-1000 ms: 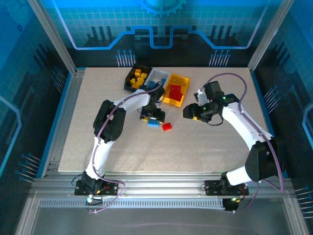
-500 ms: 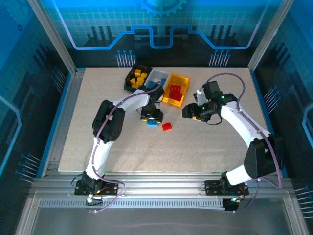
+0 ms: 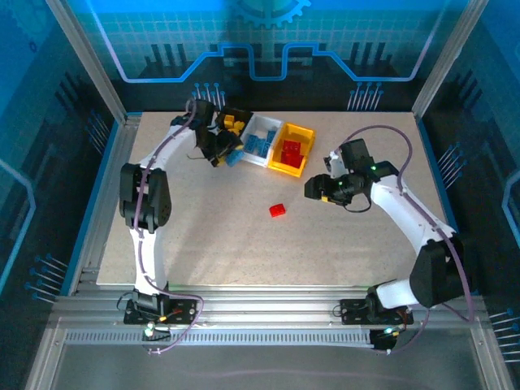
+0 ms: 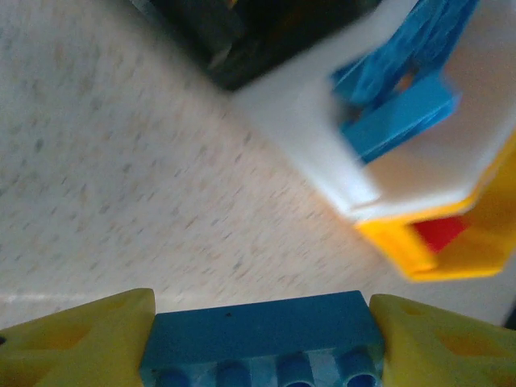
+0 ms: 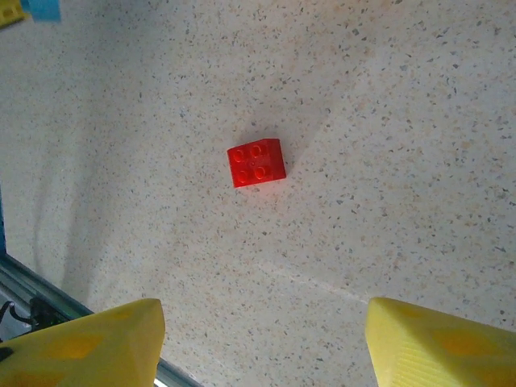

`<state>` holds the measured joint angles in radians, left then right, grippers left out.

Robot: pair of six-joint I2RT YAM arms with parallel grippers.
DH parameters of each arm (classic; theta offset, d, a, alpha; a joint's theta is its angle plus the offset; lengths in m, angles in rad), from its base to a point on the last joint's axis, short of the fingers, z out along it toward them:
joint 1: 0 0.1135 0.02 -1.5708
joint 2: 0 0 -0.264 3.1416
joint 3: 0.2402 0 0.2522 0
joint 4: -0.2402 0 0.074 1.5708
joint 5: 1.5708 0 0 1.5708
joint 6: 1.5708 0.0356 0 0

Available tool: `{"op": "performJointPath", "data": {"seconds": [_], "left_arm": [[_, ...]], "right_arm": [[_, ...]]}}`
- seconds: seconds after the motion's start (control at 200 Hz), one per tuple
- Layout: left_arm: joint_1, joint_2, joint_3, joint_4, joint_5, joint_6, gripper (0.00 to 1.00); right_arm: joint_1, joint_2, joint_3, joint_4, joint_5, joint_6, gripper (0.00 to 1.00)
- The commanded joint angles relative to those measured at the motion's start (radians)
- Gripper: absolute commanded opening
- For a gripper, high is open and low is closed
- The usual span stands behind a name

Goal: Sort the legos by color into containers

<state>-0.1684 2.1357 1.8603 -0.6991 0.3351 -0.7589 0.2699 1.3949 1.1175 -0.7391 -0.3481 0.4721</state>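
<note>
My left gripper [image 3: 227, 154] hangs at the front of the black bin [image 3: 241, 114], shut on a light blue lego [image 4: 262, 339] that spans the gap between its yellow fingers [image 4: 76, 339]. The white bin [image 3: 264, 123] beside it holds several blue legos [image 4: 399, 113]. The yellow-orange bin [image 3: 309, 132] holds red ones, and yellow legos [image 3: 231, 123] lie in the black bin. A single red lego [image 3: 278, 210] lies on the table. My right gripper [image 3: 313, 188] hovers open to the right of it, and the red lego [image 5: 256, 162] sits well ahead of its fingertips.
The three bins stand joined in a row at the back of the speckled table [image 3: 244, 244]. A metal frame rail [image 3: 114, 203] runs along the table's left edge. In the left wrist view the white bin's wall [image 4: 306, 121] is close ahead.
The left arm has swung from the table's middle, beside the red lego, up to the back left by the bins, carrying the blue lego. The right arm has barely shifted.
</note>
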Motion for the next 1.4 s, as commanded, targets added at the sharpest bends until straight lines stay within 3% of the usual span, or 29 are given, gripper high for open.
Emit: {"op": "performJointPath", "data": {"seconds": [0.0, 0.205, 0.345, 0.66, 0.86, 1.076, 1.396], "left_arm": [[-0.019, 0.082, 0.119, 0.135, 0.078, -0.221, 0.68], [-0.036, 0.248, 0.351, 0.174, 0.064, -0.367, 0.69], [-0.052, 0.344, 0.513, 0.121, 0.058, -0.384, 0.86], [-0.056, 0.259, 0.453, 0.082, 0.042, -0.311, 0.92], [-0.073, 0.025, 0.211, 0.024, -0.006, -0.118, 0.94], [-0.122, -0.322, -0.192, -0.036, -0.085, 0.067, 0.99], [-0.15, -0.834, -0.762, -0.102, -0.128, 0.07, 0.99]], "right_arm": [[0.021, -0.07, -0.048, 0.009, 0.02, 0.048, 0.68], [0.035, -0.179, -0.145, 0.0, 0.063, 0.093, 0.68], [0.034, -0.24, -0.178, -0.012, 0.086, 0.099, 0.7], [0.041, -0.244, -0.187, -0.013, 0.083, 0.063, 0.72], [0.076, -0.181, -0.158, 0.008, 0.087, 0.015, 0.72], [0.147, -0.067, -0.1, 0.042, 0.089, -0.036, 0.73], [0.287, 0.221, 0.128, 0.026, 0.117, -0.124, 0.73]]}}
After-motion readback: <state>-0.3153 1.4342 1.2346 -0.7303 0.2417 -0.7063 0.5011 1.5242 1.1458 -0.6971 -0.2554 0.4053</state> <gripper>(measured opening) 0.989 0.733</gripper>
